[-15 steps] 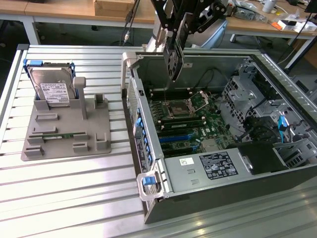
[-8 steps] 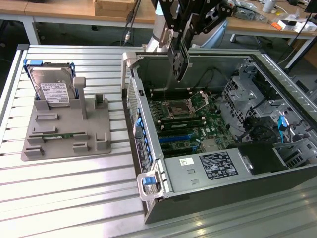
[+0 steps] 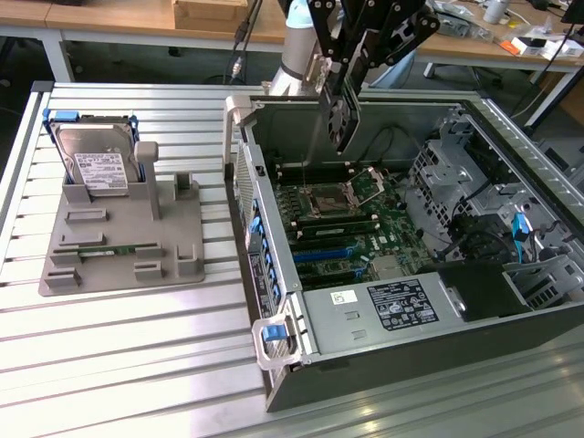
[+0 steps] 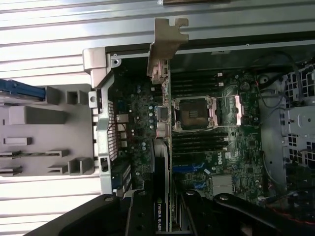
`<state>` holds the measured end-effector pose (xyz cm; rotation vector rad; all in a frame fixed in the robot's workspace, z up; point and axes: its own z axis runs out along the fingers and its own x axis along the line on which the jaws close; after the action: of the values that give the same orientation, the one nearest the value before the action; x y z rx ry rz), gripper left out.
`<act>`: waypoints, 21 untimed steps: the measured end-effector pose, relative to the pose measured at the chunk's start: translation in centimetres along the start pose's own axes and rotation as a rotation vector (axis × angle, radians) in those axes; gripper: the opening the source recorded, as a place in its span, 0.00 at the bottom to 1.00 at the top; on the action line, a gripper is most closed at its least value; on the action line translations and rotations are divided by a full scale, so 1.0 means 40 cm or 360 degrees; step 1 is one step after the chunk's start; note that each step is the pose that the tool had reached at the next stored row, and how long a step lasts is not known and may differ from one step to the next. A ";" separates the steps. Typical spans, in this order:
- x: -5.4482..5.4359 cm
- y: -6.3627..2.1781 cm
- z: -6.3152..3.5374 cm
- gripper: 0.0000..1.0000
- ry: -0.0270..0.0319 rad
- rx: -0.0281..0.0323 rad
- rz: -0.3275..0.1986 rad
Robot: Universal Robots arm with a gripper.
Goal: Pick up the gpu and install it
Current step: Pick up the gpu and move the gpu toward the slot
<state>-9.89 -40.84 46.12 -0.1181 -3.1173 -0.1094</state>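
One pincer [image 3: 349, 66] is clamping the gpu [image 3: 341, 117], holding it upright above the motherboard [image 3: 388, 224] of the open computer case [image 3: 383, 360], which is sitting on the slatted worktop [image 3: 137, 365].

Pale arm, black claw

There's the arm [image 3: 294, 57], a smooth grey-white tube, blue cap at the joint. Now the gripper [image 3: 342, 87]: all black, glossy link bars, and round pivot bolts sitting plain on the fingers [image 4: 139, 211]
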 end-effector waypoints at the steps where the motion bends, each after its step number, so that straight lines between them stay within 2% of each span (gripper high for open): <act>1: -0.005 0.000 0.001 0.26 0.00012 0.00001 0.0000; 9: -0.021 -0.001 0.013 0.26 0.00074 0.00008 0.0001; 21: -0.041 -0.005 0.021 0.26 0.00111 0.00009 0.0001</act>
<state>-8.30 -41.10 45.22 -0.1184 -3.1103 -0.1087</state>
